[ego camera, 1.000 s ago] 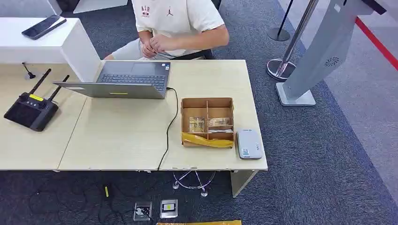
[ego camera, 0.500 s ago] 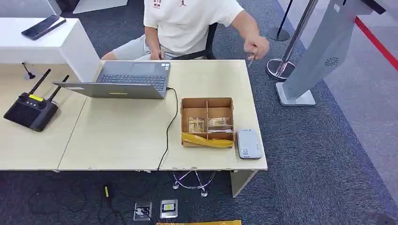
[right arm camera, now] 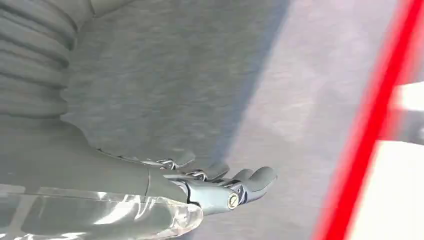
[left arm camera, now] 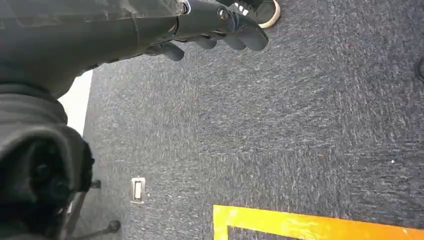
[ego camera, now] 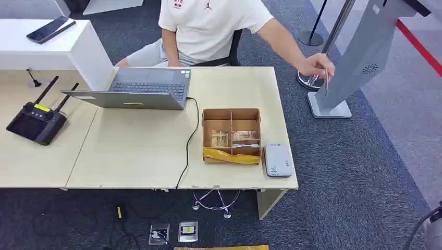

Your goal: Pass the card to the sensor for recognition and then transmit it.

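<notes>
A person in a white shirt sits behind the table and stretches an arm out past the table's right end. That person's hand (ego camera: 315, 66) holds a thin card (ego camera: 327, 82) edge-on, above the carpet. The white card sensor (ego camera: 277, 160) lies flat at the table's front right corner, beside a cardboard box. My right hand (right arm camera: 215, 186) is high over the carpet with its fingers stretched out and nothing in them. A bit of my right arm (ego camera: 432, 230) shows in the head view's bottom right corner. My left hand (left arm camera: 220, 27) hangs over the floor, holding nothing.
A compartmented cardboard box (ego camera: 231, 135) with small items stands left of the sensor. A laptop (ego camera: 135, 88) with a black cable and a black remote controller (ego camera: 35, 122) lie further left. A grey kiosk stand (ego camera: 354, 57) and a stanchion base (ego camera: 310, 80) stand right of the table.
The person's arm has swung from the chest out to the right, carrying the card beyond the table's edge. My right arm has come into the bottom right corner of the head view.
</notes>
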### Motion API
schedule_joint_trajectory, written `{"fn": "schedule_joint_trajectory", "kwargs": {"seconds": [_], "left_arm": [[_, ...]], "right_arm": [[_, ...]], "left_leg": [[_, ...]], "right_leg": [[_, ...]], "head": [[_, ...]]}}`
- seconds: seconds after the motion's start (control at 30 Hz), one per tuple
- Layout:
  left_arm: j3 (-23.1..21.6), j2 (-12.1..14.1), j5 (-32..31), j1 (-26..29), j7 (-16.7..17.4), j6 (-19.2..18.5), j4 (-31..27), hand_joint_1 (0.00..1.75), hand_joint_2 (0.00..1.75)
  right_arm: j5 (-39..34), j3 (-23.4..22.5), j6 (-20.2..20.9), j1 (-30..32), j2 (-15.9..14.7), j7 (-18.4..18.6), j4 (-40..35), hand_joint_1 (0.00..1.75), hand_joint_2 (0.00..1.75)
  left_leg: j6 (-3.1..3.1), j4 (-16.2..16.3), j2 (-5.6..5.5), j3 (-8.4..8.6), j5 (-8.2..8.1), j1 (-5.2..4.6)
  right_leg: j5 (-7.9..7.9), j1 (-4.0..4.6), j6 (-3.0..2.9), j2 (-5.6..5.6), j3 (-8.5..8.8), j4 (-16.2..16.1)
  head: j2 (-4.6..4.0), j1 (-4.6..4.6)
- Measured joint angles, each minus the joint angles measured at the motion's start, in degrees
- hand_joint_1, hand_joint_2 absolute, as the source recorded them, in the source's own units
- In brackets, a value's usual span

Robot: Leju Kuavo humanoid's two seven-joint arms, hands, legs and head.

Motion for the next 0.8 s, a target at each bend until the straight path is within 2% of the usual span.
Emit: {"fn": "schedule_joint_trajectory", "kwargs": {"seconds": [0.1,0.2,0.3,0.43,0.6,0.8], "left_arm": [[-0.1,-0.3,-0.1,0.0,-0.1,0.5,0.0,0.00,0.00],[-0.2,-0.6,-0.5,0.0,-0.6,1.2,0.0,0.00,0.00],[-0.8,-0.7,-1.3,-0.1,-1.4,1.9,0.0,0.00,0.00],[-1.7,-0.9,-2.0,-0.5,-2.0,2.1,0.0,0.00,0.00],[-3.0,-1.0,-2.7,-1.9,-1.7,-0.2,-0.4,0.00,0.00],[-4.2,-0.7,-2.4,-2.7,-1.4,-1.3,-0.8,0.00,0.00]], "right_arm": [[1.1,3.6,-0.9,-0.3,0.0,-1.0,-4.0,0.00,1.75],[5.5,8.0,-2.2,-0.5,-0.1,-2.0,-7.8,0.00,1.75],[15.5,13.7,-4.5,-0.6,-0.2,-2.2,-12.7,0.00,1.75],[33.2,23.5,-7.8,-1.3,0.5,-2.1,-19.1,0.00,1.75],[52.7,35.5,-7.9,-5.0,3.6,-3.1,-23.6,0.00,1.75],[55.6,45.4,-5.7,-10.4,6.8,-4.4,-24.0,0.00,1.75]], "left_leg": [[0.00,0.0,0.00,-0.06,0.00,-0.01],[0.00,0.0,0.00,-0.08,0.00,-0.02],[0.01,0.0,0.00,-0.09,0.01,-0.01],[-0.02,0.0,-0.01,-0.15,0.03,0.04],[-0.09,0.0,-0.24,-0.22,0.21,0.09],[-0.08,0.0,-0.53,-0.27,0.30,0.12]], "right_leg": [[0.00,0.00,0.00,0.00,-0.01,0.0],[0.00,0.00,0.00,-0.02,0.00,0.0],[0.00,0.00,0.00,-0.03,0.02,0.0],[0.00,0.05,0.00,-0.04,0.02,0.0],[0.02,0.12,0.00,-0.19,-0.02,0.1],[0.02,0.15,-0.01,-0.48,-0.04,0.1]], "head": [[0.00,0.04],[0.00,0.02],[0.00,0.00],[0.00,0.02],[0.00,0.02],[0.00,0.02]]}}
